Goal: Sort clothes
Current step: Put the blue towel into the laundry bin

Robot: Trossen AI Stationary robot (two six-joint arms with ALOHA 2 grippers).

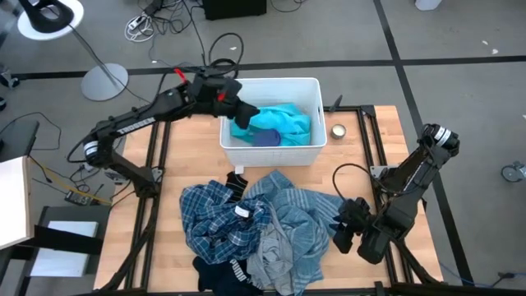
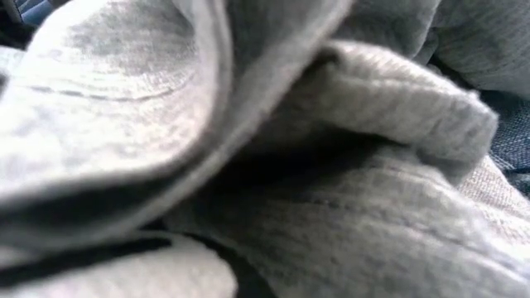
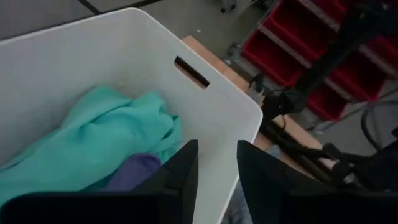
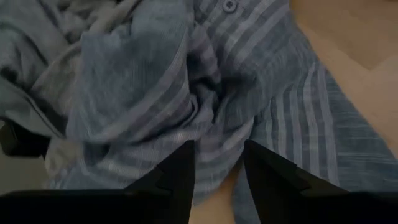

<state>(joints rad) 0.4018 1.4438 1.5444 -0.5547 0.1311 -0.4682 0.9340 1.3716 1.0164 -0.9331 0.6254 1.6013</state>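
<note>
Left hand [image 1: 244, 113], fingers slightly parted and holding nothing, hangs over the white bin [image 1: 316, 90] at twelve o'clock, where the turquoise top [image 1: 283, 122] lies; right hand [image 1: 343, 233], likewise empty, is beside the striped shirt [image 1: 300, 218] on the worktop [image 1: 177, 160]

No legible text, label, brand mark, number or sign appears in any view. The white bin [image 1: 308, 148] carries no readable marking on its walls in the high or left wrist view. The plaid shirt [image 1: 215, 220] shows a small white tag at its collar, too small to read. The striped garment [image 4: 267, 93] shows a plain button, no lettering. The grey fabric [image 2: 331, 207] filling the low view bears none.
</note>
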